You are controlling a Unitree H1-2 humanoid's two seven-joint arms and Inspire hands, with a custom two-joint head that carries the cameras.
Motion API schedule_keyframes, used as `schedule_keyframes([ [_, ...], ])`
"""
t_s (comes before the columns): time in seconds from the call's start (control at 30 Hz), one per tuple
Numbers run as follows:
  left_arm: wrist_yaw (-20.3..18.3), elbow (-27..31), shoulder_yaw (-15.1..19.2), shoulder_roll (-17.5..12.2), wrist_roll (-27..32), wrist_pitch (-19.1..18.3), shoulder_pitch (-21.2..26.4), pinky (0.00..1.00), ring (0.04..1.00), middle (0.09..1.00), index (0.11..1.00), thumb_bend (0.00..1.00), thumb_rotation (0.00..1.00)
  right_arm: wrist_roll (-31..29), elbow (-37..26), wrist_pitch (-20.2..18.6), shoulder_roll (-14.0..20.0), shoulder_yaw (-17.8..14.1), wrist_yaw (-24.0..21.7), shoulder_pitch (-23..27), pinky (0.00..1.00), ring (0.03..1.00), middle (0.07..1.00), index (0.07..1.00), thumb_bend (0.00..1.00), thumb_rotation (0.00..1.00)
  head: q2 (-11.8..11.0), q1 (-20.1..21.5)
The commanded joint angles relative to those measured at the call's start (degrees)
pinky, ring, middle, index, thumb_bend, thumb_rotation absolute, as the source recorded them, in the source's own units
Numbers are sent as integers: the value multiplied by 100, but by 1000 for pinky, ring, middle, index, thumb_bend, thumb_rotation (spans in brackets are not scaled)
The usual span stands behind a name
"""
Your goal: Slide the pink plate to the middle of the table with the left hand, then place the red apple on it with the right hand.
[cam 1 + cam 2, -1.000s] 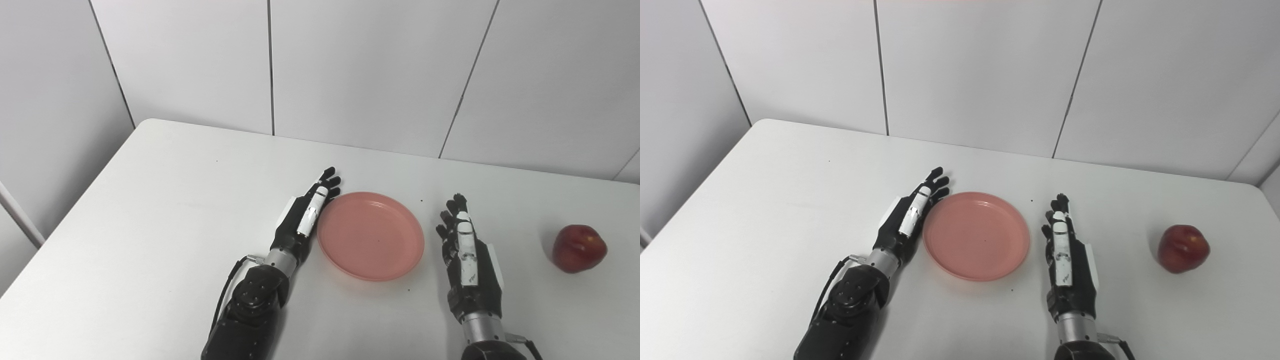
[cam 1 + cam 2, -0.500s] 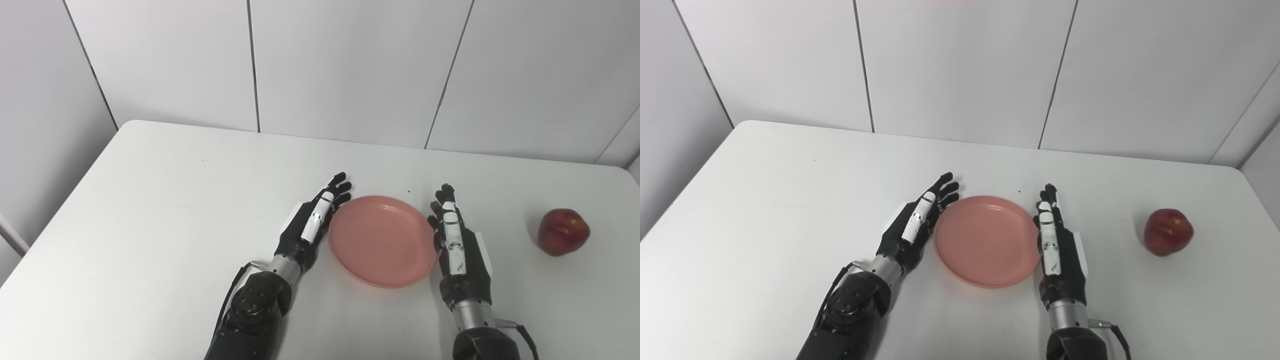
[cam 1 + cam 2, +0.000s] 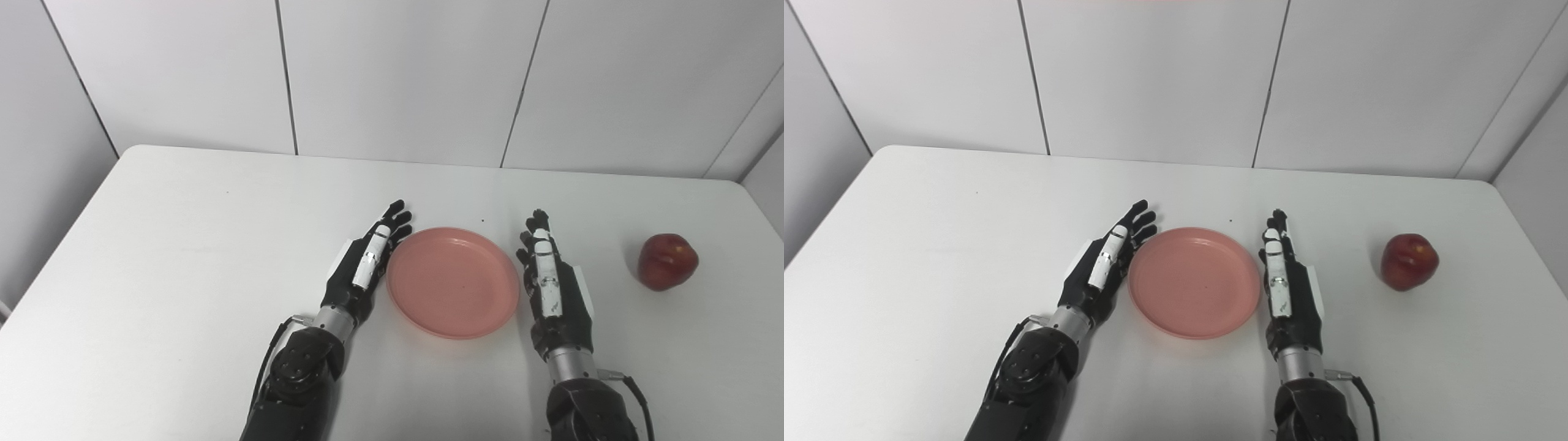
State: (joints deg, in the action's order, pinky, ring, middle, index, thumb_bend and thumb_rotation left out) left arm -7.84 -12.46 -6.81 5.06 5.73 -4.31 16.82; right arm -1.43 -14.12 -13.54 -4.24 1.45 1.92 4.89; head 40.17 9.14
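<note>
The pink plate (image 3: 453, 282) lies about midway across the table, empty. The left hand (image 3: 361, 272) flanks its left rim, the right hand (image 3: 551, 285) its right, both with fingers extended, holding nothing. The red apple (image 3: 667, 261) sits toward the right edge.

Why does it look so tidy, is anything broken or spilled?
Nothing stands out. The pink plate lies flat and whole on the white table, with the left hand and right hand open on either side of it. The red apple sits alone at the right. A few tiny dark specks dot the tabletop.
</note>
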Motion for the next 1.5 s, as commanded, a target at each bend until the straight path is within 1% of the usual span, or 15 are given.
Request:
schedule_keyframes([
  [0.0, 45, -127, 64, 8, 2, -57, -109, 943, 946, 948, 932, 358, 1000, 26, -403, -25, 61, -9, -39, 279, 1000, 1000, 1000, 1000, 303, 1000, 0, 91],
  [0.4, -43, -264, 211, -12, 94, 56, -80, 941, 946, 946, 929, 384, 1000, 426, -1033, -514, 357, -141, 48, 605, 1000, 998, 1000, 1000, 351, 1000, -61, 682],
  [0.43, -49, -288, 223, -21, 97, 78, -75, 940, 946, 946, 930, 385, 1000, 479, -1066, -573, 411, -151, 41, 652, 1000, 996, 999, 998, 369, 974, -76, 765],
  [0.47, -54, -307, 230, -27, 99, 96, -72, 937, 943, 945, 930, 388, 1000, 521, -1089, -614, 448, -158, 34, 684, 1000, 990, 995, 990, 417, 896, -80, 778],
  [0.5, -43, -321, 241, -29, 99, 107, -69, 937, 943, 945, 930, 388, 1000, 648, -1145, -700, 525, -142, 21, 725, 1000, 989, 995, 990, 421, 888, -100, 858],
  [0.53, -35, -333, 250, -30, 98, 116, -67, 931, 940, 943, 928, 391, 1000, 738, -1185, -765, 578, -130, 12, 753, 999, 981, 989, 984, 483, 855, -102, 870],
  [0.6, -31, -349, 260, -36, 95, 124, -63, 928, 938, 942, 928, 393, 1000, 948, -1291, -896, 681, -112, 15, 812, 972, 961, 977, 976, 522, 810, -123, 950],
  [0.8, -81, -391, 295, -87, 132, 142, -53, 926, 936, 941, 929, 392, 1000, 1621, -1599, -1311, 915, -184, 37, 1015, 900, 939, 958, 953, 673, 752, -165, 1115],
  [0.87, -111, -406, 315, -106, 169, 150, -49, 930, 938, 943, 930, 386, 1000, 1817, -1683, -1335, 962, -258, -15, 1061, 869, 945, 963, 948, 737, 728, -184, 1181],
  [0.93, -136, -401, 334, -120, 196, 131, -46, 932, 939, 943, 930, 379, 1000, 2009, -1752, -1336, 1042, -327, -81, 1099, 797, 938, 958, 951, 814, 682, -209, 1245],
  [1.0, -163, -409, 360, -130, 233, 123, -41, 937, 939, 943, 930, 374, 1000, 2120, -1791, -1329, 1146, -373, -110, 1146, 812, 939, 959, 964, 845, 649, -228, 1293],
  [1.1, -179, -433, 398, -134, 270, 145, -31, 934, 935, 939, 926, 365, 1000, 2226, -1799, -1304, 1316, -431, -138, 1222, 894, 952, 968, 978, 875, 614, -284, 1359],
  [1.23, -205, -462, 435, -150, 286, 157, -21, 936, 936, 939, 928, 359, 1000, 2375, -1819, -1313, 1512, -574, -133, 1269, 922, 957, 969, 988, 927, 581, -332, 1423],
  [1.4, -251, -516, 492, -171, 318, 186, -8, 938, 940, 943, 933, 359, 1000, 2917, -1895, -1327, 1694, -708, -108, 1253, 856, 928, 946, 972, 973, 574, -375, 1523],
  [1.47, -291, -547, 508, -190, 349, 195, -1, 944, 943, 947, 938, 359, 1000, 3420, -1935, -1334, 1772, -793, -305, 1231, 834, 923, 945, 974, 991, 587, -389, 1577],
])
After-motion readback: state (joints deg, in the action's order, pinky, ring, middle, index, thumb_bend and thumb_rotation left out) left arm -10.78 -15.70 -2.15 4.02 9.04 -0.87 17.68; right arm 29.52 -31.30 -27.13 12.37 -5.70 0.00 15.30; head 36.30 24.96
